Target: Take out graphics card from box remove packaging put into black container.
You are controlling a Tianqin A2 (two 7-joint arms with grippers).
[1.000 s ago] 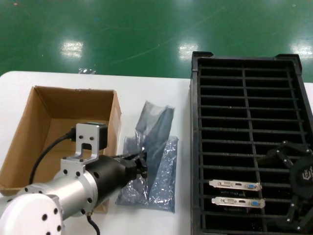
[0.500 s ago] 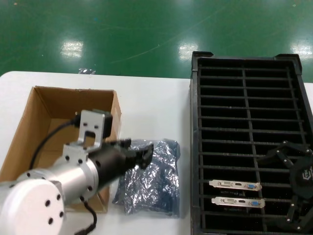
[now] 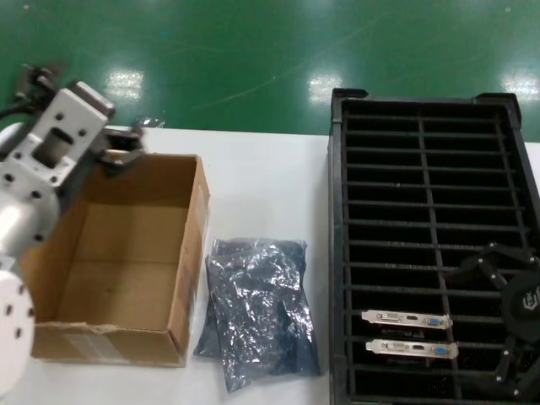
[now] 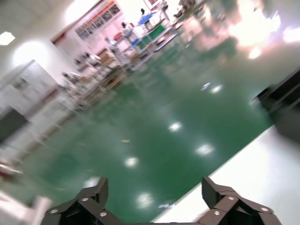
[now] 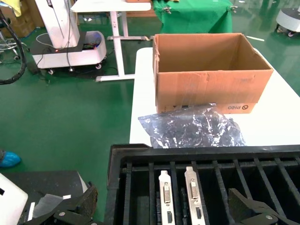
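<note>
The brown cardboard box (image 3: 118,253) stands open on the white table at the left; its inside shows only bare cardboard. It also shows in the right wrist view (image 5: 211,75). Crinkly grey-blue packaging bags (image 3: 257,312) lie in a heap between the box and the black container (image 3: 430,169); they also show in the right wrist view (image 5: 192,126). Two graphics cards (image 3: 405,319) (image 3: 411,348) stand in near slots, brackets up (image 5: 165,197). My left gripper (image 3: 118,150) is open and empty above the box's far left corner. My right gripper (image 3: 472,331) is open above the container's near end.
The green floor lies beyond the table's far edge. A small scrap of plastic (image 3: 150,123) lies at the table's far edge behind the box. Most of the container's slots (image 3: 384,211) hold nothing. The container's rim (image 5: 187,152) faces the bags.
My left gripper let go of a bag, which now lies flat on the heap. The arm lifted and swung back to the box's far left corner. The right arm has not moved.
</note>
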